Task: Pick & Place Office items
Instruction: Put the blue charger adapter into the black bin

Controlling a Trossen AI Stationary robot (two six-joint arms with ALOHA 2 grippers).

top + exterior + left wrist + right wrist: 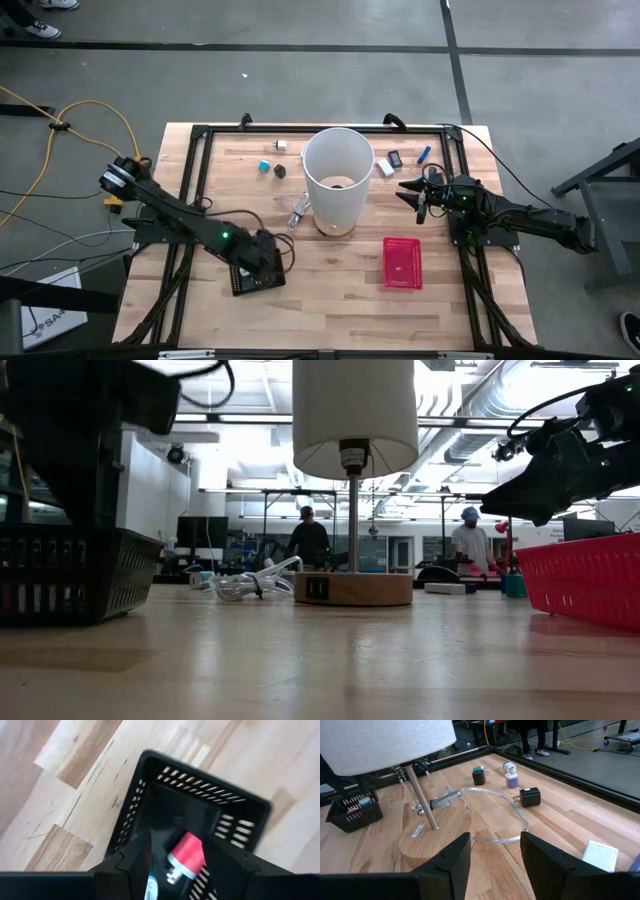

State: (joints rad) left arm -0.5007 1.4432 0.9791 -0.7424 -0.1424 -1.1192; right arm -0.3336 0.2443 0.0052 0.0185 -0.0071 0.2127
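My left gripper (176,839) hangs open over the black mesh basket (200,805) near the table's front left (255,275), pointing steeply down. A pink piece with a silver end (186,859) lies in the basket below the gap between the fingers. Small office items rest on the far part of the table: a teal bit (265,165), a white one (281,146), a black one (281,172), a white block (385,166) and a blue stick (424,153). My right gripper (415,190) waits open at the right, holding nothing.
A lamp with a white shade (336,175) stands mid-table on a round wooden base (432,837), and its clear cable (490,800) curls beside it. A red mesh basket (402,262) sits front right. People stand in the room behind the table (308,540).
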